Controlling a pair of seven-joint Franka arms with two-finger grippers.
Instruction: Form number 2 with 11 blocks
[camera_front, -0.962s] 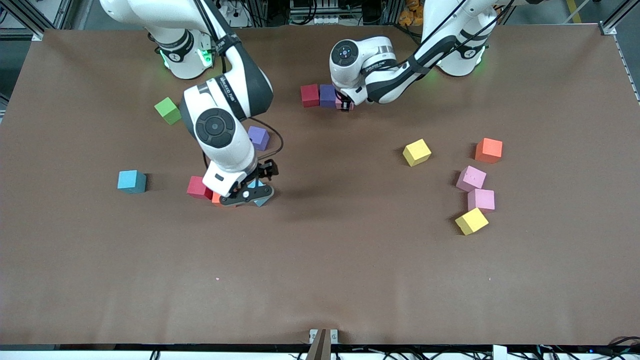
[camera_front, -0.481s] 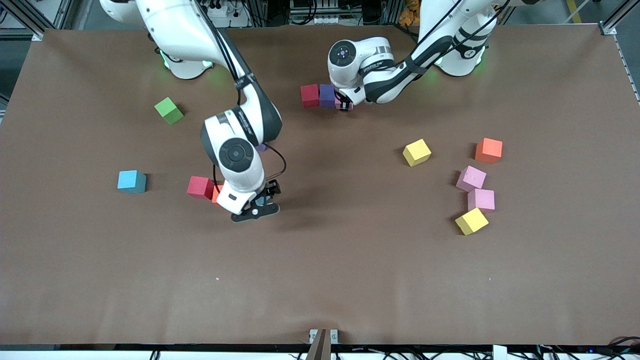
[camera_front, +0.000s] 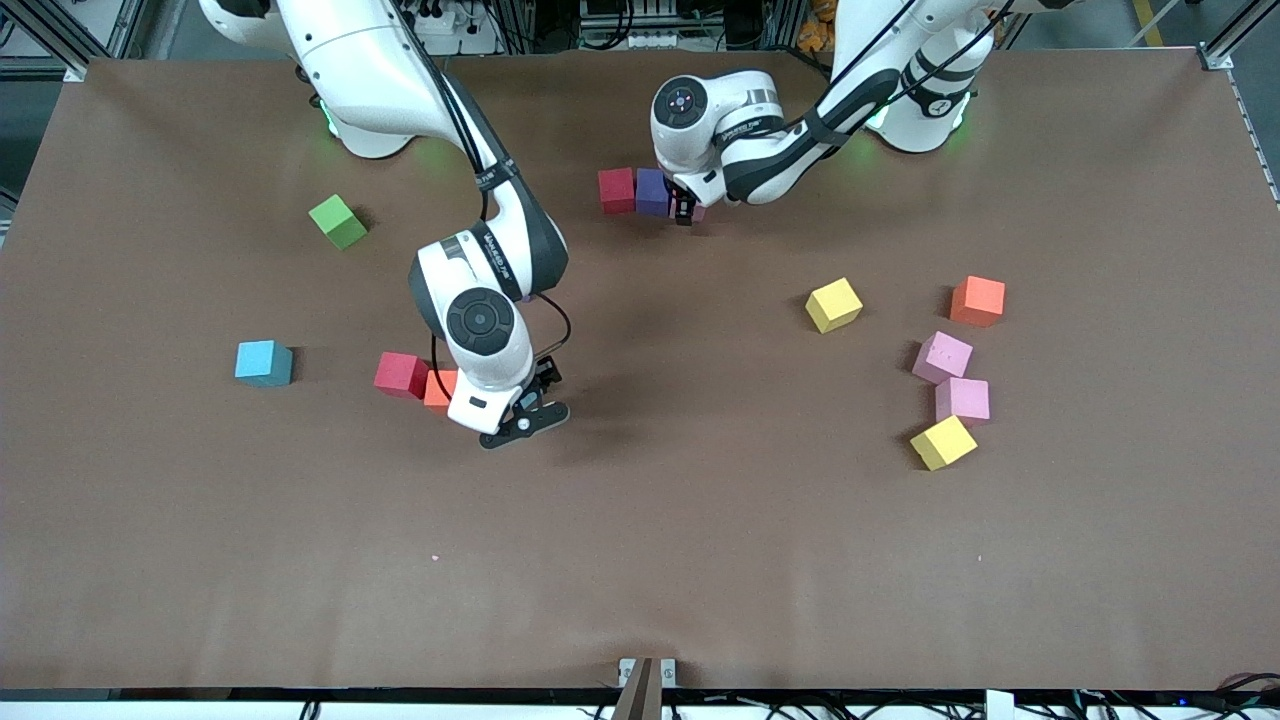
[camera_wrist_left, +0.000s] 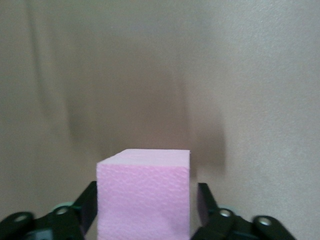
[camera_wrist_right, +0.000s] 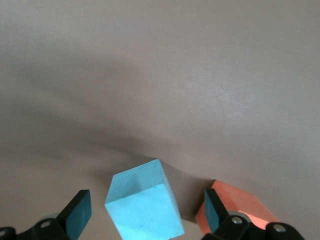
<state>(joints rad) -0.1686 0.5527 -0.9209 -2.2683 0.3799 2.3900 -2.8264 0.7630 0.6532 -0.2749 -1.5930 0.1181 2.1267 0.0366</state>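
My left gripper (camera_front: 685, 210) (camera_wrist_left: 147, 202) is low over the table with its jaws open around a pink block (camera_wrist_left: 144, 197). That block stands in a row with a purple block (camera_front: 652, 192) and a red block (camera_front: 617, 190). My right gripper (camera_front: 512, 415) (camera_wrist_right: 146, 212) is open around a tilted light blue block (camera_wrist_right: 144, 205), with a gap on each side. An orange block (camera_front: 438, 388) (camera_wrist_right: 235, 206) lies just outside one finger, next to a red block (camera_front: 401, 374). Loose on the table are a blue block (camera_front: 264, 362), yellow blocks (camera_front: 833, 304) (camera_front: 942, 442), an orange block (camera_front: 978, 300) and pink blocks (camera_front: 941, 356) (camera_front: 962, 399).
A lime-green cube (camera_front: 337, 221) lies toward the right arm's end of the table, near that arm's base. The brown table cover (camera_front: 640, 560) is bare along the edge nearest the front camera.
My left gripper has opened off the pink block in the row. My right arm has swung its wrist round and shifted slightly over the light blue block, covering the loose purple block.
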